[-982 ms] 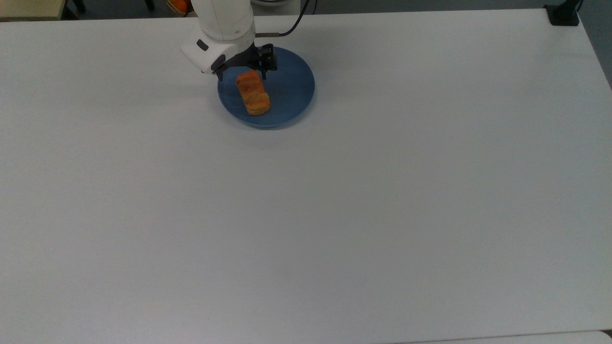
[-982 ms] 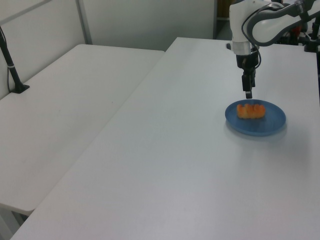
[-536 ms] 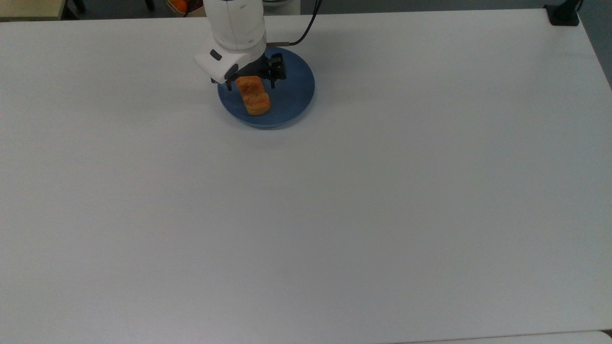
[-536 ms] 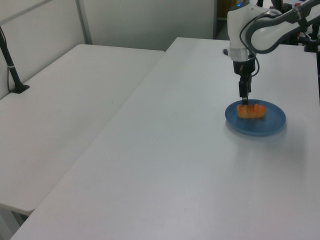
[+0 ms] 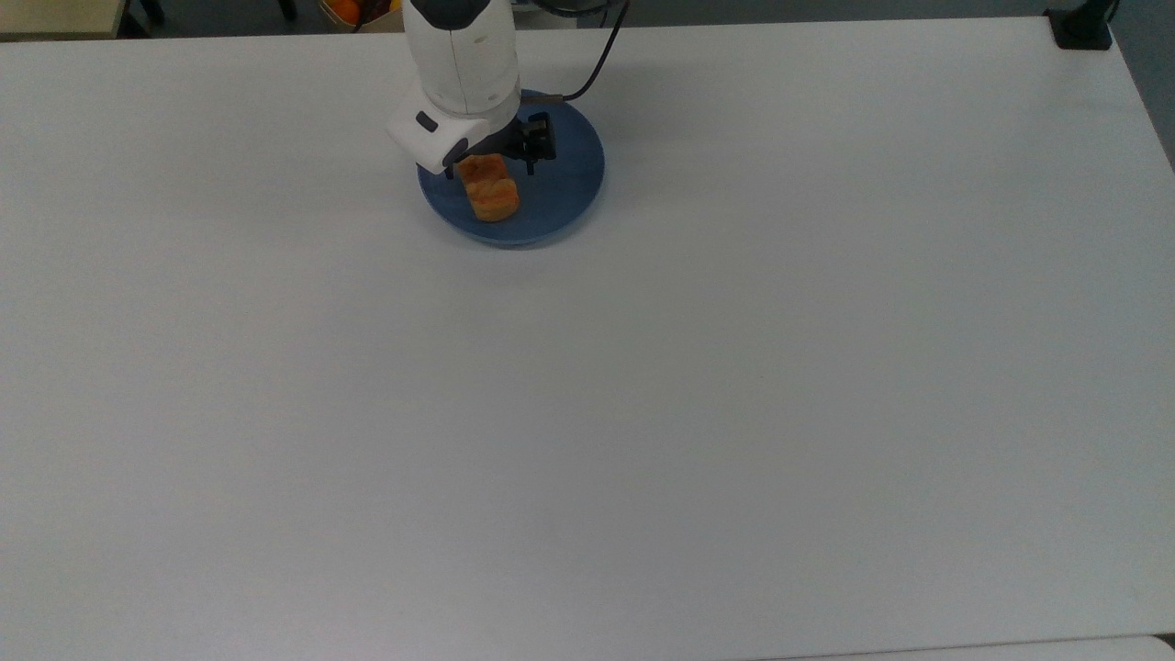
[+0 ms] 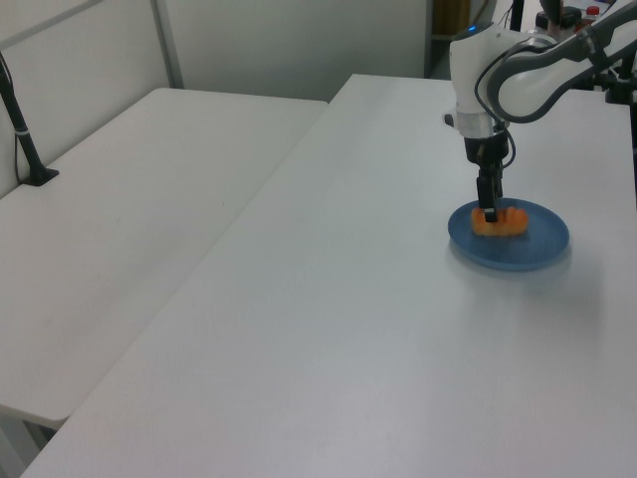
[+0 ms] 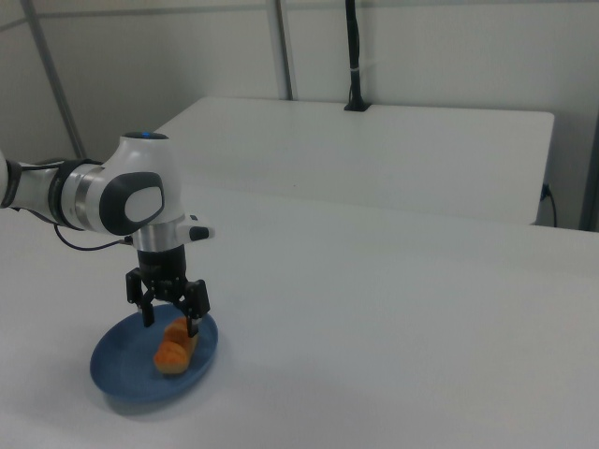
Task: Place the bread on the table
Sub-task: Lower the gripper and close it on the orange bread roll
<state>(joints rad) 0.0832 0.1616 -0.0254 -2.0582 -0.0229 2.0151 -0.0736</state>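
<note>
Bread lying on the blue plate, toward the plate's 9 o'clock side in the top view, long axis running roughly 12 to 6. Ridged orange top glossy and plain to see in the right view, where the bun sits right of the plate's centre. Not on the bare table yet.

Gripper straight over the bun's 12 o'clock end in the top view, pointing down. Spread wide and holding nothing: in the right view 2 black fingers straddling the bun's far end, 1 on each side, tips down about level with the bread's top. Contact with the bread impossible to judge. In the left view the gripper overlapping the left end of the bun, with the plate underneath.

White arm coming in from 12 o'clock in the top view, black cable looping off toward 1 o'clock. In the left view a second white table beside the main one, at 9 o'clock.
</note>
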